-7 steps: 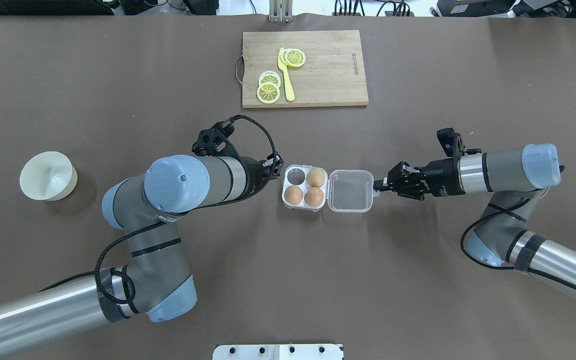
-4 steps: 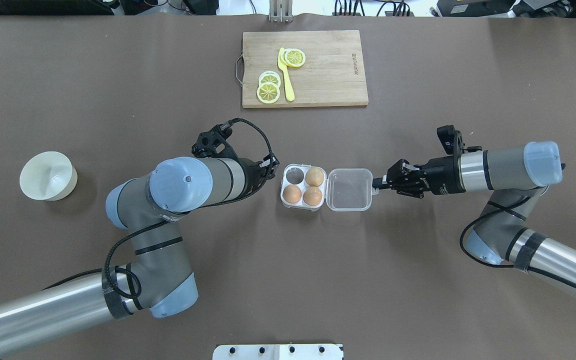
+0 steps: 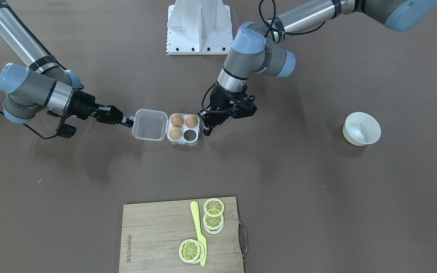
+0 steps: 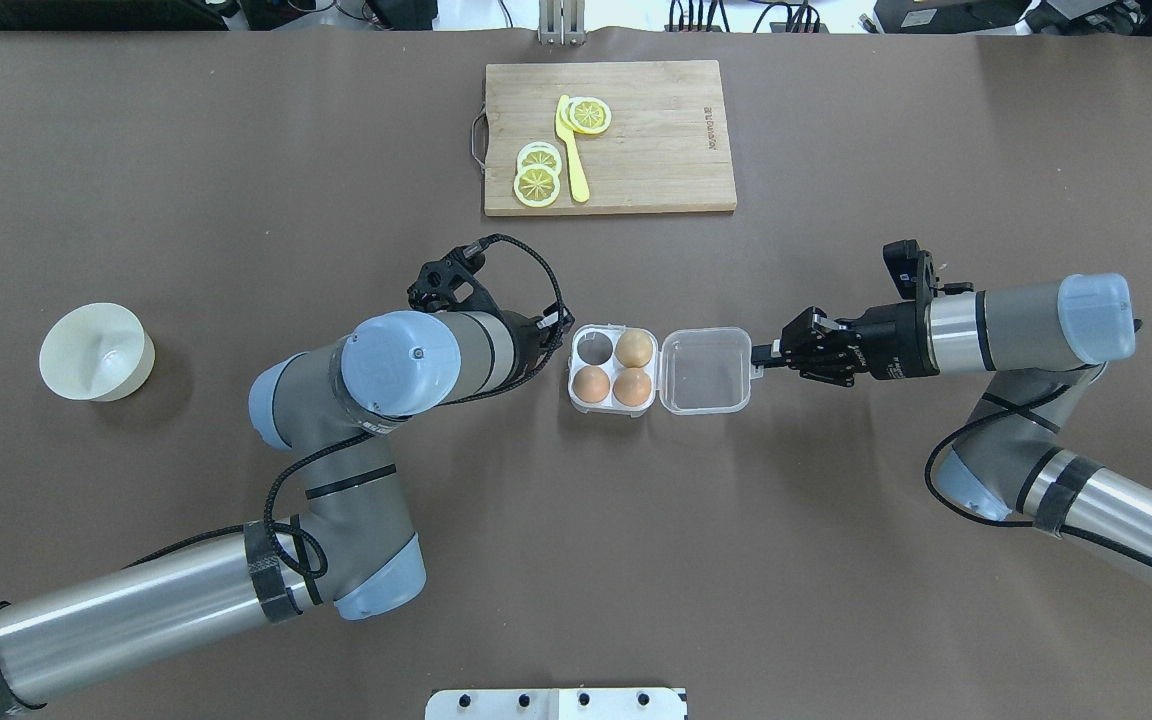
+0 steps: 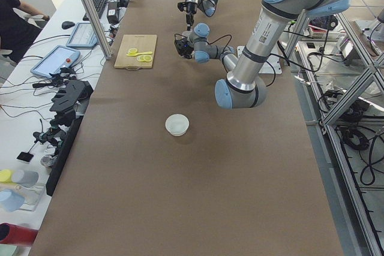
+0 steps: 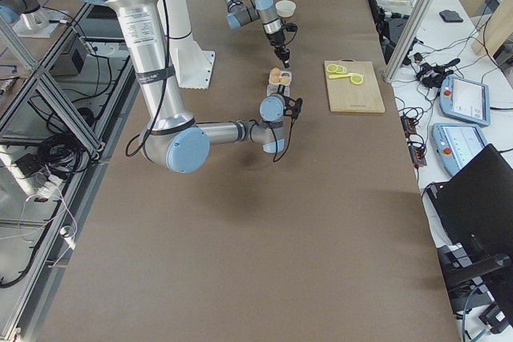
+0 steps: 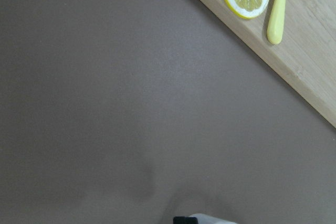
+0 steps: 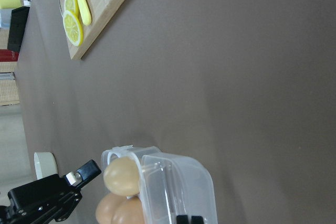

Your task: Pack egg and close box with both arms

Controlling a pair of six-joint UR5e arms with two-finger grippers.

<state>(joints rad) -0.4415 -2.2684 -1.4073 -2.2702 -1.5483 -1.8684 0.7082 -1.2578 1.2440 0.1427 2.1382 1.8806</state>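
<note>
Bowl sits alone at the left end of the bench, well apart from everything else. Left arm reaches in low, elbow bent. Left tool is pointing down just beside the box's left wall with nothing in it; it is shut, and can't tell whether it touches the wall. Box is mid-bench, four cells. Far-left cell is bare. The egg sits in the near-left cell, a second brown egg is in the near-right cell, and a paler egg is in the far-right cell. Lid is hinged open, held up off the bench to the right of the cells. Right tool is closed down on the tab at the lid's outer edge, fingertips nearly together in the wrist view. Right arm comes in roughly level from the right. Far side of the bench: cutting board with lemon slices and a yellow knife lying on it.
</note>
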